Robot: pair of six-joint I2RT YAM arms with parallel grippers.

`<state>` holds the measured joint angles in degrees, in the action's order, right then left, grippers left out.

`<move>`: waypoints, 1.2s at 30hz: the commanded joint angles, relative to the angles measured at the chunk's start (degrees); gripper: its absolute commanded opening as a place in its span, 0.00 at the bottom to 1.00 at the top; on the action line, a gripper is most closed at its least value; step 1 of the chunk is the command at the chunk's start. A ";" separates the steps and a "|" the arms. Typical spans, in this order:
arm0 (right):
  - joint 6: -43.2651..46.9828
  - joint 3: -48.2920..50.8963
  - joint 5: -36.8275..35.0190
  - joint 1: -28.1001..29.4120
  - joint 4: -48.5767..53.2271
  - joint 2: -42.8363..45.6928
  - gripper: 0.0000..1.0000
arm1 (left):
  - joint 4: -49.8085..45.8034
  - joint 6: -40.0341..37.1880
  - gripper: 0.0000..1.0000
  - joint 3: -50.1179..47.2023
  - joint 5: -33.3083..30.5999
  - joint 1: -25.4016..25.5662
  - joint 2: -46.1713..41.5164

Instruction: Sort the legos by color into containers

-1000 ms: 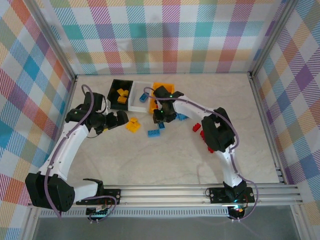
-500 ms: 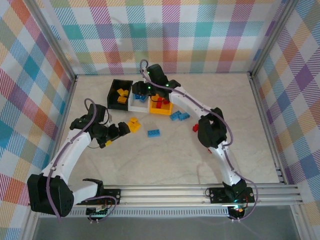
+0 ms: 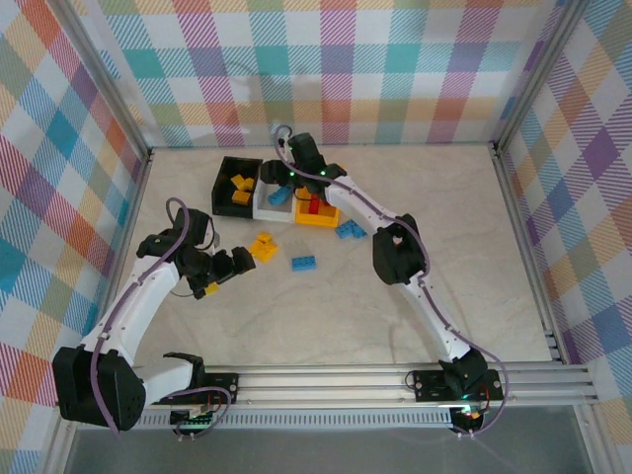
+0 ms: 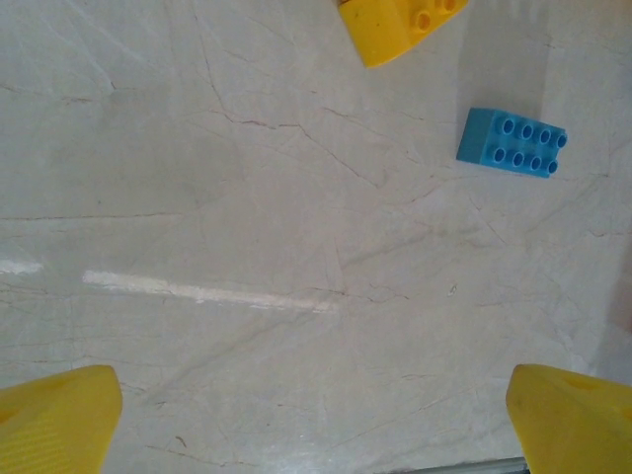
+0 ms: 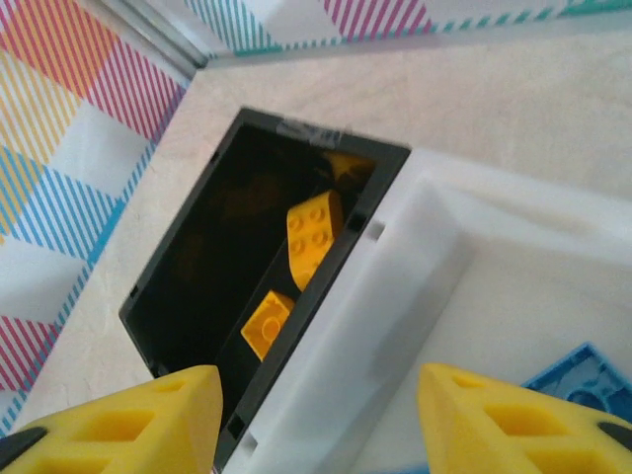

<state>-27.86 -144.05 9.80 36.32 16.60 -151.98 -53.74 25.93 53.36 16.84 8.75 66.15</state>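
Three containers stand side by side at the back: a black bin (image 3: 235, 188) holding yellow legos (image 5: 314, 233), a white bin (image 3: 277, 205) with a blue lego (image 5: 583, 380) inside, and a yellow-orange bin (image 3: 326, 218) with red legos (image 3: 314, 204). My right gripper (image 3: 286, 178) (image 5: 326, 425) hovers open above the white bin's edge next to the black bin, with nothing between its fingers. On the table lie a yellow lego (image 3: 263, 246) (image 4: 400, 25) and a blue lego (image 3: 303, 263) (image 4: 512, 143). My left gripper (image 3: 229, 269) (image 4: 316, 425) is open over bare table, just left of the yellow lego.
More blue legos (image 3: 348, 229) lie on the table to the right of the yellow-orange bin. The right arm's elbow (image 3: 395, 252) hangs over the table's middle right. Plaid walls and metal rails (image 3: 143, 197) enclose the table.
My right gripper rose from the table near the yellow-orange bin to above the white bin, and its jaws have spread apart. My left gripper shifted a little nearer, staying open.
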 commanded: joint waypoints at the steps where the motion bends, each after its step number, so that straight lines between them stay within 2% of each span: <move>1: 2.17 -1.70 0.70 -0.37 -0.84 2.69 0.58 | -0.52 0.18 1.00 -0.14 -0.71 -0.04 -0.33; 6: 3.12 7.60 3.93 -0.37 0.73 10.94 0.60 | 2.08 0.62 1.00 -0.06 -0.63 0.12 1.08; 12: 3.14 32.67 7.30 -0.43 0.70 29.60 0.61 | 5.59 -0.30 1.00 1.71 -3.09 3.09 7.40; 17: 3.36 56.22 6.83 -0.37 -1.22 46.18 0.62 | 7.51 -7.62 0.99 6.92 -5.97 4.52 17.40; 22: 3.10 69.74 4.17 -0.40 -0.88 57.00 0.62 | 8.13 -11.55 0.93 14.50 -5.86 4.52 28.06; 26: 1.59 74.39 3.32 -0.37 -0.81 60.75 0.62 | 8.15 -14.57 0.93 21.07 -7.05 4.61 35.23; 31: 1.89 74.49 2.45 -0.37 0.73 62.39 0.62 | 7.16 -18.01 0.92 29.76 -8.99 4.78 42.87; 36: 3.37 73.05 2.25 -0.63 3.30 62.38 0.62 | 7.90 -21.25 0.84 35.33 -10.33 5.69 48.16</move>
<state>-26.00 -69.17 12.45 35.64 18.22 -91.42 -45.84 8.43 85.86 7.97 13.34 112.40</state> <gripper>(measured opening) 0.620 0.850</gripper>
